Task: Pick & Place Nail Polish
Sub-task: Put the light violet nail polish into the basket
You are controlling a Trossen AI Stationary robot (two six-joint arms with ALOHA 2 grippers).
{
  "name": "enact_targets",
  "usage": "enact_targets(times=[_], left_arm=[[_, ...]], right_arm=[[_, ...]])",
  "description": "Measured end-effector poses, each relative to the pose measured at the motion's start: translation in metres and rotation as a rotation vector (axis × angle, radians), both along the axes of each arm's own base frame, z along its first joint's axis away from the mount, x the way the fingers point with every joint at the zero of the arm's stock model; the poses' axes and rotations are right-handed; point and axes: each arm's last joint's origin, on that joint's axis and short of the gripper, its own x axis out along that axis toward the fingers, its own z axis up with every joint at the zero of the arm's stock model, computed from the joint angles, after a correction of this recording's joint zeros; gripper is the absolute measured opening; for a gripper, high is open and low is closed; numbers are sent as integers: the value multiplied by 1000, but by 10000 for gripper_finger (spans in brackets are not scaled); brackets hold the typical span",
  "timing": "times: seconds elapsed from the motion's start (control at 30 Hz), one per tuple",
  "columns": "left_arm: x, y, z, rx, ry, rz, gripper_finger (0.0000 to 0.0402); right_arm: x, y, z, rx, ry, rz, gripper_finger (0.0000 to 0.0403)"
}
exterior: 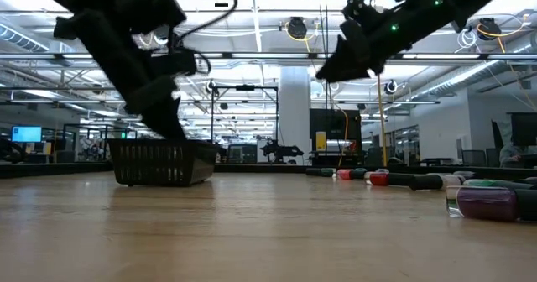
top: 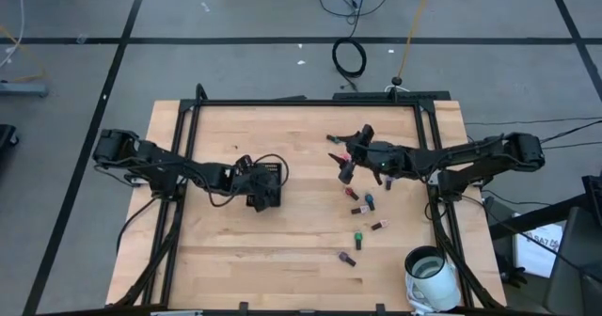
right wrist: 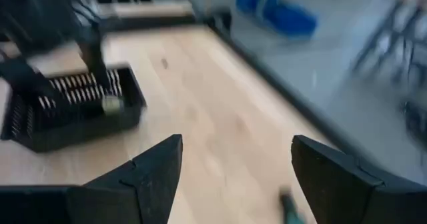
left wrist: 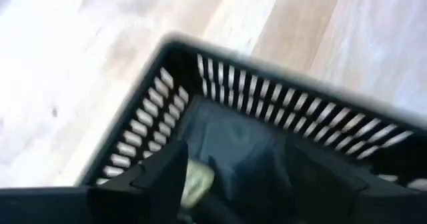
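Overhead, the wooden table (top: 235,241) is filling the middle of the high view, with the left arm reaching in from one side and the right arm from the other. Both arms are hanging above the surface in the low view, something the top-down picture cannot settle. The white mug (top: 431,271) is sitting at the table's near right corner, showing only from above. The black slotted tray (top: 267,186) is lying left of centre; the left gripper (top: 252,188) is sitting over it, and its wrist view is looking down into the tray's (left wrist: 220,97) slatted walls, where a pale object (left wrist: 197,181) is showing between the dark fingers. Those fingers are apart. The right gripper (right wrist: 235,177) is hovering right of centre with its fingers spread wide and nothing between them, plain only in its own wrist view, which is also catching the tray (right wrist: 67,117) farther off. The nail polish bottles (top: 369,203) are lying scattered on the table's right half, well apart from the tray; the low view is showing them (exterior: 436,181) lying on their sides.
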Motion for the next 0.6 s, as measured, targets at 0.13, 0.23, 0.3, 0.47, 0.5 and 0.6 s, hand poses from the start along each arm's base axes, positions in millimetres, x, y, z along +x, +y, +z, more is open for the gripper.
enact_targets(times=[0.13, 0.23, 0.3, 0.47, 0.5, 0.6], left_arm=[[3, 0, 24, 18, -80, -33, 263], [4, 0, 42, 42, -167, -65, 268], [6, 1, 50, 66, -227, -86, 268], [13, 4, 63, 151, -327, -145, 269], [13, 6, 64, 173, -325, -159, 269], [15, 11, 64, 211, -322, -166, 269]], right_arm=[[-15, 0, 1, 173, 223, -108, 265], [-32, 3, -3, 374, 392, -267, 265], [-43, 3, -8, 541, 454, -403, 265], [-67, 10, -19, 741, 567, -665, 265], [-69, 11, -22, 753, 569, -693, 265], [-72, 14, -31, 820, 572, -730, 265]])
